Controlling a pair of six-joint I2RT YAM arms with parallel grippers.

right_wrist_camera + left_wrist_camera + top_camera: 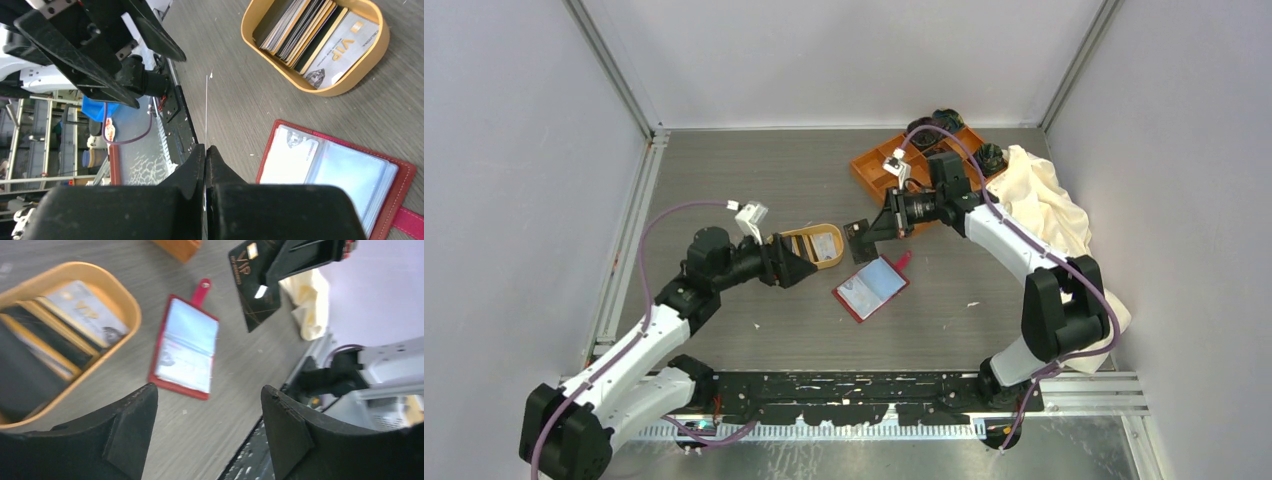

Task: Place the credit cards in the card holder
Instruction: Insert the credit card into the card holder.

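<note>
Red card holder (871,289) open, seemingly blue-lined | black card (250,300) in right claw (205,150)

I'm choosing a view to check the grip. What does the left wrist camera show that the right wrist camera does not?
Only the left wrist view: the face of the black card, gold lettering visible, pinched by the right fingers, and the cream cloth. Only the right wrist view: that card edge-on as a thin line between the shut fingers, and the left fingers spread open. Both: the open red card holder lying flat and the tan dish holding cards.
</note>
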